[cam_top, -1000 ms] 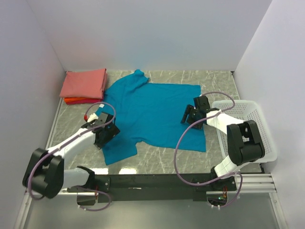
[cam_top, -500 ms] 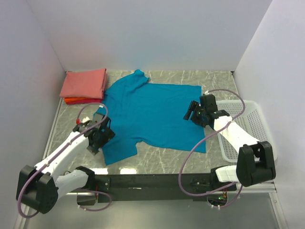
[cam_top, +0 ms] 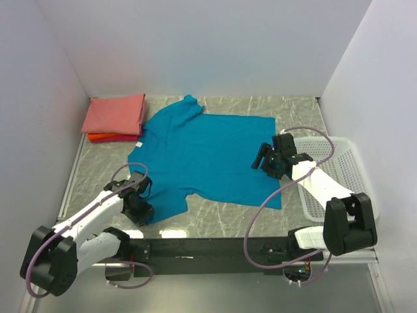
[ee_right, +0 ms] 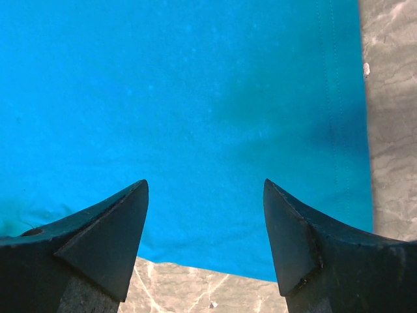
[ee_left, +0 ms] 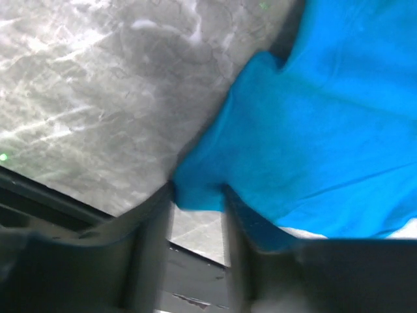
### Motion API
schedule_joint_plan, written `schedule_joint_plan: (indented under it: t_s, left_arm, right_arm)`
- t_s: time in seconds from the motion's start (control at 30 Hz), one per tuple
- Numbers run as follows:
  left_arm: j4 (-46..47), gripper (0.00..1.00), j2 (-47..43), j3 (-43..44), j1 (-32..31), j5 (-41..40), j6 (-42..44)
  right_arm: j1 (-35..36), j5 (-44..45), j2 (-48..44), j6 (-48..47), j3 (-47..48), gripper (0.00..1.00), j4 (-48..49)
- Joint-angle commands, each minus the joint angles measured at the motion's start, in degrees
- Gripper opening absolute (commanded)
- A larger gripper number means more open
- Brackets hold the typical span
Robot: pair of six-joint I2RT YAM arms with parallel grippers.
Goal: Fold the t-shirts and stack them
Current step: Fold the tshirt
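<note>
Left gripper (ee_left: 197,194) straddles a sleeve corner of the teal shirt (cam_top: 202,153); I can't tell if it's pinching. Right gripper (ee_right: 205,195) spread wide over its edge. Shirt lies flat on the table (cam_top: 215,218).

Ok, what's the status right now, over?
Left gripper straddles a sleeve corner of the blue shirt, grip unclear. Right gripper open above the hem. Nothing in the way.

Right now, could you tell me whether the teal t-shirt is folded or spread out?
Spread out: the teal t-shirt lies flat on the table, both sleeves out, its body unfolded.
</note>
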Motion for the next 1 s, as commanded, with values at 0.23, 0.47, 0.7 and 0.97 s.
schedule_joint_plan:
  t_s: [0.23,0.47,0.7,0.97]
  left_arm:
    - [3.12,0.01,5.28,-0.17,-0.40,-1.61,0.05]
    - [-2.76,0.01,-2.00,2.11,-0.75,0.23,-0.39]
    - [-5.05,0.01,-8.42,1.94,-2.24,4.62,2.07]
    - [-12.79,0.01,-8.08,6.68,-6.46,4.27,-0.47]
  right_arm:
    - [0.32,3.46,-6.85,0.12,-4.24,0.78,-6.12]
    - [0.49,3.81,-18.53,5.21,-10.75,0.78,-17.01]
    - [0.58,5.39,-22.77,11.09,-15.16,0.77,-17.81]
    - [0.41,6.54,-28.92,18.93,-19.02,0.77,-21.51]
